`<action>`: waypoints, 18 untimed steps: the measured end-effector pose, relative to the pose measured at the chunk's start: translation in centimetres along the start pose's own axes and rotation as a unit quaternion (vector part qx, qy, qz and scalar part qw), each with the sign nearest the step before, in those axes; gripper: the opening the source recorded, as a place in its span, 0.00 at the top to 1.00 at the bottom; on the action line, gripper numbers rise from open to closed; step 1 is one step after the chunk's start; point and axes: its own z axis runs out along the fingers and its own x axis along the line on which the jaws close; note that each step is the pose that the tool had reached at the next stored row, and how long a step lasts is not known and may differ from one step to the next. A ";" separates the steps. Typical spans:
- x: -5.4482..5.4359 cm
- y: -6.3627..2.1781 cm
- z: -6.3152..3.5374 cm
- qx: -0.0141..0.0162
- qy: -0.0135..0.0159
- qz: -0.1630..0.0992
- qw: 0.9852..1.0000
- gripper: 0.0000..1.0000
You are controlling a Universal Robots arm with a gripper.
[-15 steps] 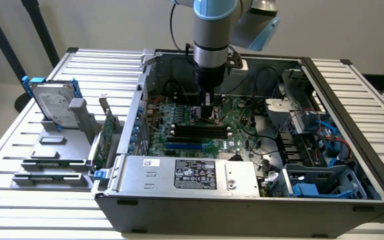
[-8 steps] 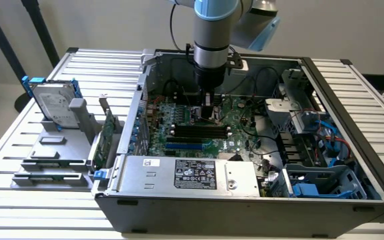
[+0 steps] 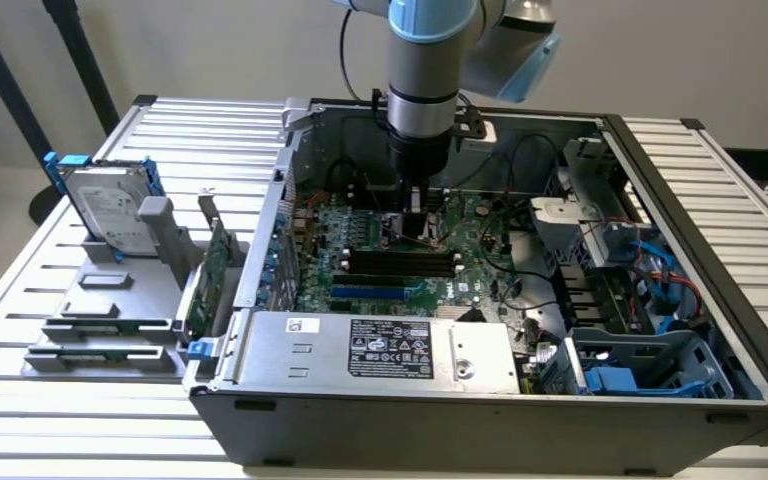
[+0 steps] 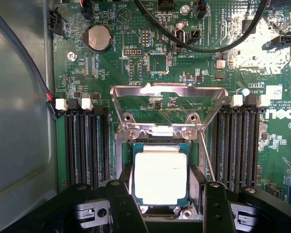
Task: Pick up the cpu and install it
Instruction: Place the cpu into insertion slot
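1. Two views, ext. first: I'm watching the arm [image 3: 424,60] reaching straight down into the open PC case [image 3: 704,190]. The gripper [image 3: 418,222] is hanging over the motherboard [image 3: 484,215], just beside the RAM slots [image 3: 391,262].
2. Wrist view: the cpu [image 4: 160,175] is sitting at the socket [image 4: 122,145], between the two RAM banks and next to the hinge of the flipped-up load plate [image 4: 167,92]. I'm not managing to tell whether it's seated or hovering just above.
3. Claw: the fingers [image 4: 122,206] are lying against two opposite edges of the chip, so I'm reading it as clamped on the cpu.
4. Handling, my judgement: it's looking light, stiff and flat, w/ a slick metal lid. The underside and socket contacts are prob. fragile. I'm favouring an edge grip only, mid-side, kept level, no pressing on top.
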 end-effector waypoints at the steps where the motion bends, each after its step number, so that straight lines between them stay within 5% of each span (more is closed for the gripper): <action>1: 0.0 0.00 0.02 0.000 0.000 0.000 1.000 0.45; 18: 0.0 0.00 0.21 0.000 0.000 0.000 1.000 0.45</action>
